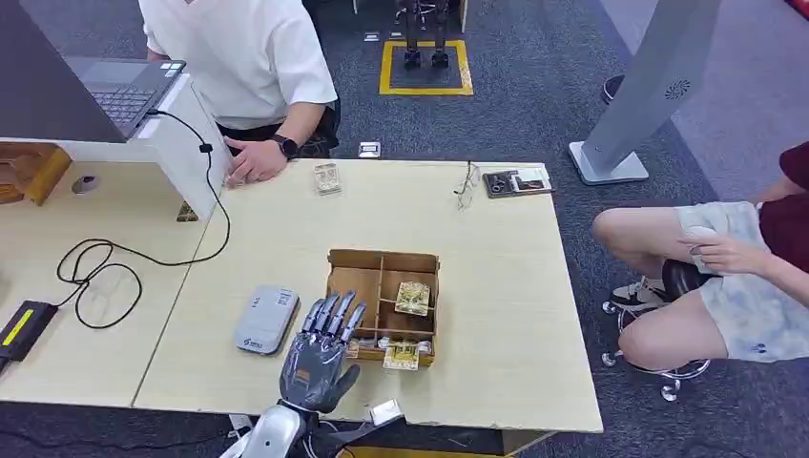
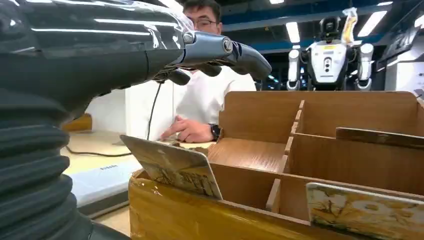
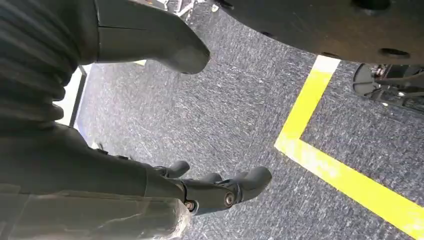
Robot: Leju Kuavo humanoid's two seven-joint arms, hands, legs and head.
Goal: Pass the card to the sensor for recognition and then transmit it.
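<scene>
- The left hand is seen with fingers spread apart, nothing held, at the wooden tray's 8 o'clock corner.
- A card is propped in the tray's near slot, at 3 o'clock of that hand, just beside it.
- The sensor is sat at the hand's 10 o'clock.
- The right hand is hung over carpet, loosely curled, empty.

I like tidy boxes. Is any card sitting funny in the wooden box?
Yes. A card at the wooden box's near edge tilts out over the wall, and another card lies slanted in its compartment. The left hand hovers, holding nothing.
</scene>
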